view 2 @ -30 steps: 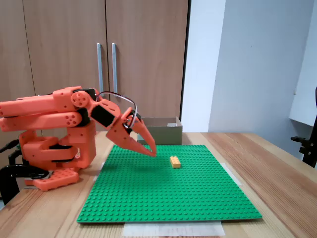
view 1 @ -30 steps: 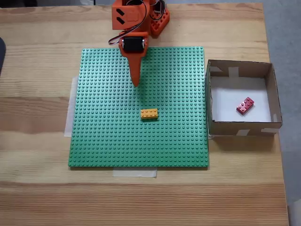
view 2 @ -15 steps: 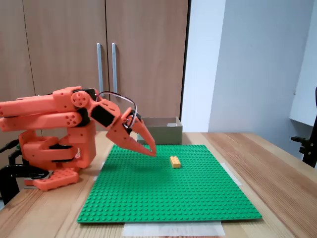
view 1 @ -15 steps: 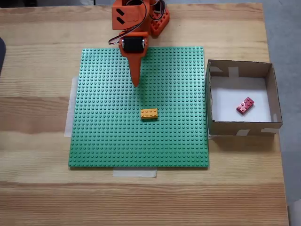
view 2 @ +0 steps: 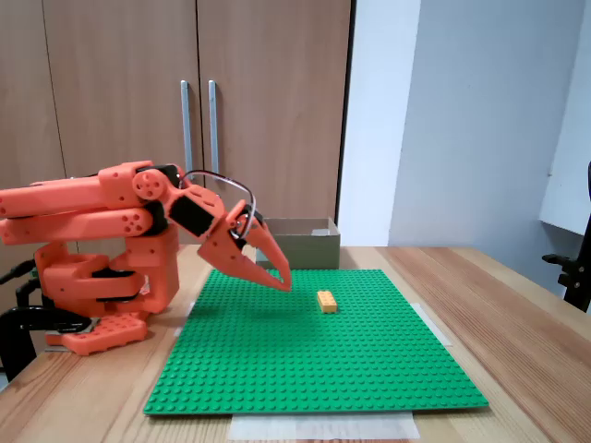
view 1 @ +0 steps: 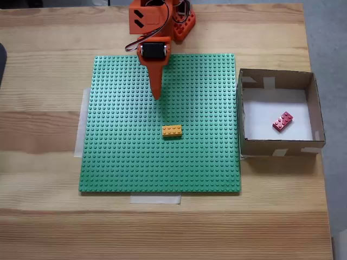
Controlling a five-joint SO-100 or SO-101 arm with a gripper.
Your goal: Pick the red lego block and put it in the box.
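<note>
The red lego block (view 1: pixel 282 121) lies tilted on the white floor of the box (view 1: pixel 317 111), which stands off the right edge of the green baseplate. From the side, the box (view 2: pixel 297 242) appears behind the plate, its inside hidden. My orange gripper (view 1: pixel 156 94) is folded back near the arm's base, over the far part of the plate, well to the left of the box. Its tip (view 2: pixel 283 282) points down at the plate, fingers shut with nothing between them.
An orange-yellow brick (view 1: pixel 172 130) sits near the middle of the green baseplate (view 1: pixel 119 162), also seen as a small brick (view 2: pixel 326 301) from the side. The arm's base (view 2: pixel 102 277) stands at the plate's far edge. Pale tape strips hold the plate to the wooden table.
</note>
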